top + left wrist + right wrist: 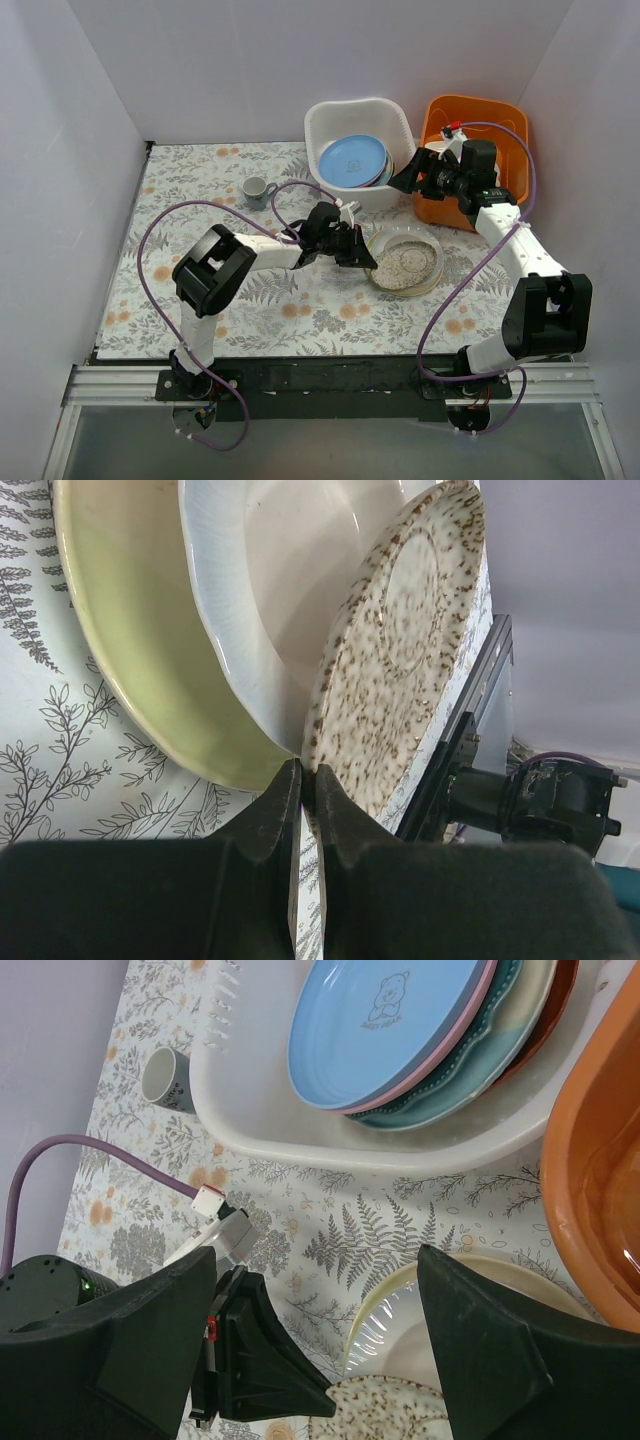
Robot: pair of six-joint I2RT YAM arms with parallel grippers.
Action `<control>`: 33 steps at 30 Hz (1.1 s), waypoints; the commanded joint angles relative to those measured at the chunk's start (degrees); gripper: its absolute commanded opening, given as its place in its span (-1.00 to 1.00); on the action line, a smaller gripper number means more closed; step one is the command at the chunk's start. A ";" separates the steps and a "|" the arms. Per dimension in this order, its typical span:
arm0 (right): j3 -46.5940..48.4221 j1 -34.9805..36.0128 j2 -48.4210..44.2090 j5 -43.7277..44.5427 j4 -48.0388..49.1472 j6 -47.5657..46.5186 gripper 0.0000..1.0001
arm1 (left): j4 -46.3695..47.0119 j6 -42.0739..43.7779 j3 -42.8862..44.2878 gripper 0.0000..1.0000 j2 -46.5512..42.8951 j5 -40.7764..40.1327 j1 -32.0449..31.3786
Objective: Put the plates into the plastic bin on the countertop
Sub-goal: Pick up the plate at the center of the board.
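My left gripper [362,258] is shut on the near rim of the speckled beige plate [405,263] and tilts it up off the stack; the pinch shows in the left wrist view [308,777]. Under it lie a white plate [250,600] and a cream-green plate [140,650] on the countertop [200,200]. The white plastic bin [330,125] at the back holds a blue plate [350,160] leaning on pink, teal and red ones [470,1050]. My right gripper [408,178] is open and empty, hovering between the bin and the stack.
An orange tub [500,120] stands right of the bin, behind my right arm. A small grey cup [256,189] sits left of the bin. White walls close in the back and sides.
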 commanded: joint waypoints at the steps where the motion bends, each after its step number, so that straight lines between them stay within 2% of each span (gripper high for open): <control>1: 1.20 -0.31 -0.84 -0.44 1.25 -0.32 0.77 | 1.66 1.30 -0.35 -1.00 -5.14 -0.85 -0.15; 9: 1.64 -0.31 -1.37 -1.23 0.99 -0.41 0.79 | -0.70 2.79 -1.05 -1.00 -11.28 -4.80 -0.07; 16: 0.85 -0.39 -2.68 -1.93 1.78 -0.50 0.91 | -0.53 2.62 -3.33 -1.00 -15.68 -5.51 1.78; 33: 0.41 0.92 -1.11 -5.71 2.74 0.73 0.96 | 2.81 1.12 -13.26 -1.00 -27.02 -3.40 12.41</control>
